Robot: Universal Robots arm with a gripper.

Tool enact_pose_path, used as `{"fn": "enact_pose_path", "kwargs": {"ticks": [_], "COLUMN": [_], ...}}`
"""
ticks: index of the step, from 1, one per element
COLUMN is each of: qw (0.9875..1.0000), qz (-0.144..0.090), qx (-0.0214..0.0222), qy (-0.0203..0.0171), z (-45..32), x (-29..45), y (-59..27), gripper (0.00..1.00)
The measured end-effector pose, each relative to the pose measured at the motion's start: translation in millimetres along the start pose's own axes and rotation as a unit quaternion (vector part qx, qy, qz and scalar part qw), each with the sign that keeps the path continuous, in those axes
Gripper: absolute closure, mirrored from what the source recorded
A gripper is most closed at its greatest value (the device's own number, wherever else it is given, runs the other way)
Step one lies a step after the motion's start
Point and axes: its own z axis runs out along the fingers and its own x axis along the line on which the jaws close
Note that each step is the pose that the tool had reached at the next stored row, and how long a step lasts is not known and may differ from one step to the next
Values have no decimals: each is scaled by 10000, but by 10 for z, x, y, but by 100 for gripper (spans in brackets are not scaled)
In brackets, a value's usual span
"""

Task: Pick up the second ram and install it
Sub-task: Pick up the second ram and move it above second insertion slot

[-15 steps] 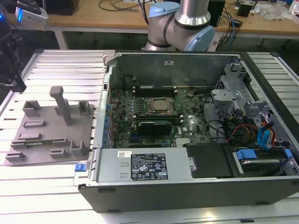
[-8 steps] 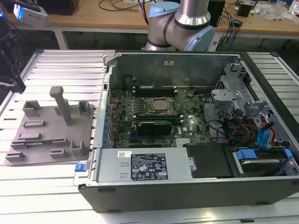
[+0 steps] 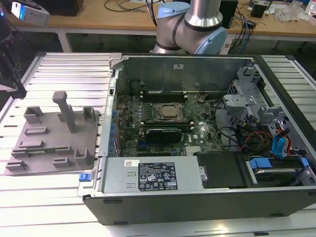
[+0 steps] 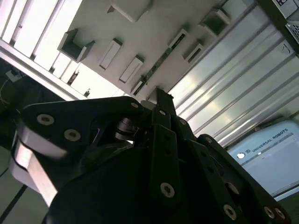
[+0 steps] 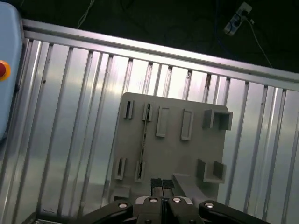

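The second ram [image 5: 143, 142] is a thin green strip standing on edge in a slot of the grey tray [image 5: 175, 151]. In the second wrist view the ram [image 4: 156, 64] lies between the tray's blocks. In the exterior view the ram [image 3: 44, 148] sits near the tray's front edge, at the exterior view's left. My gripper [image 5: 162, 185] hovers above the tray, off to one side of the ram and apart from it. Its two black fingers are shut together with nothing between them. The gripper's linkage [image 4: 161, 140] hides part of the tray.
The open computer case [image 3: 197, 195] lies at the exterior view's right, with the CPU socket [image 3: 169, 112] and black memory slots [image 3: 163, 93] inside it. A tall grey post [image 3: 66, 111] stands on the tray. A blue pendant [image 5: 8, 70] rests on the ribbed metal table [image 5: 70, 116].
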Motion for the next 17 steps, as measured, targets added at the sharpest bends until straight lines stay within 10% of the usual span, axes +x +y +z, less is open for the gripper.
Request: {"fn": "enact_pose_path", "kwargs": {"ticks": [6,15,17], "qw": [9987,9925,9929], "qz": [-512,-1223,-1187], "qx": [-13,-30,-29], "qy": [23,55,54], "z": [0,0,3], "x": [0,0,-1], "y": [0,0,0], "gripper": [92,92,92]}}
